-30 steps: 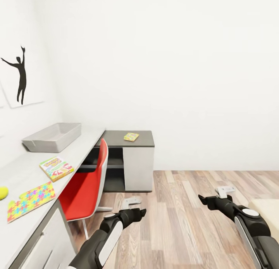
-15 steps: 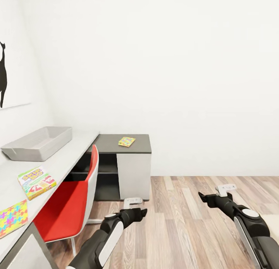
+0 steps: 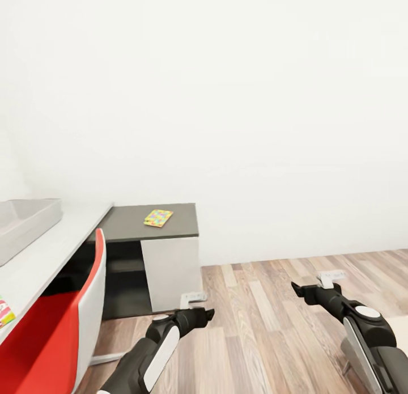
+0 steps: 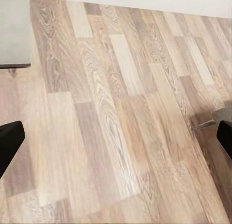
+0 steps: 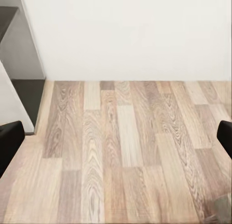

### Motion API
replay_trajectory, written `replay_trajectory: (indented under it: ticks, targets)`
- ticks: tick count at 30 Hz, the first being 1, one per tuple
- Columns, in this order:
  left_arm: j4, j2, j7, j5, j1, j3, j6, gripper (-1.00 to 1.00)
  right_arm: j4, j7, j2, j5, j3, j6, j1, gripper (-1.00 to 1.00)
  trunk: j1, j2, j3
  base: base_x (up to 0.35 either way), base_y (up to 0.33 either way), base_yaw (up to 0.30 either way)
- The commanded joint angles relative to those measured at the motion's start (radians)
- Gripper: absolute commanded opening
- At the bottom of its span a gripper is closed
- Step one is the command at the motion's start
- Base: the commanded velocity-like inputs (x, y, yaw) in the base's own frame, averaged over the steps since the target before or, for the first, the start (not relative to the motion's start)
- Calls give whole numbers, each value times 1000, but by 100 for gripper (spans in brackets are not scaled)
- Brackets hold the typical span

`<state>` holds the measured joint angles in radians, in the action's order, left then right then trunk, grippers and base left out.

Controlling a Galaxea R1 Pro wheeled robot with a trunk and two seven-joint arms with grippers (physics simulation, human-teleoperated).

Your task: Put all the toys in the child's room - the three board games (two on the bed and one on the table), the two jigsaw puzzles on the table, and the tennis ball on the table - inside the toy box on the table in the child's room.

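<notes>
We are in transit: head view faces a bare white wall, with the table (image 3: 54, 244) off to our left. Both arms hang low over the wood floor (image 3: 266, 326), nothing carried.

Left gripper (image 3: 194, 298): the wrist view shows its two dark fingertips at opposite edges with only floor planks between, so spread wide and empty. Right gripper (image 3: 331, 278): same in its wrist view, fingers far apart, nothing held.

Task things we see: one jigsaw puzzle (image 3: 158, 217) lies flat on the dark grey corner section of the table. A sliver of a printed board game (image 3: 4, 313) shows at the picture edge on the white top. The toy box (image 3: 25, 224) sits on the white top near the wall, partly cut off.

Risks, as we judge them:
- The red chair (image 3: 68, 326) stands between us and the table and just beside the left arm; turning or rolling in could bump it.
- The puzzle sheet is thin and flat, so a pinch may slide off it or push it along the dark top.
- Most toys are outside this view, so one can easily be missed.

Containers: the toy box interior is barely visible from this angle; we cannot tell if anything is inside.
</notes>
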<state>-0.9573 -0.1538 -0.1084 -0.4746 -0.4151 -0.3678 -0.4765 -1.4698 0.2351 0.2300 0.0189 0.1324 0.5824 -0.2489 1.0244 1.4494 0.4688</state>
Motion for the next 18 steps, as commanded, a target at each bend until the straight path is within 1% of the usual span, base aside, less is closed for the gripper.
replay_trajectory:
  ticks: [1,7,12,18]
  targets:
    - [0,0,-10,-11,-1,-2,-3,100,-1,4,0,2,2,11,-2,100,1,1,1,345,-6,-292]
    - [20,0,-11,-10,-1,-2,2,100,0,4,12,5,6,37,-11,100,1,1,1,345,-2,-293]
    - [31,1,-11,-10,-3,-1,2,100,0,4,10,4,6,38,-12,100,1,1,1,345,16,-294]
    - [40,2,-11,-10,-4,0,3,100,-2,4,2,-1,0,38,-9,100,1,1,1,345,75,-294]
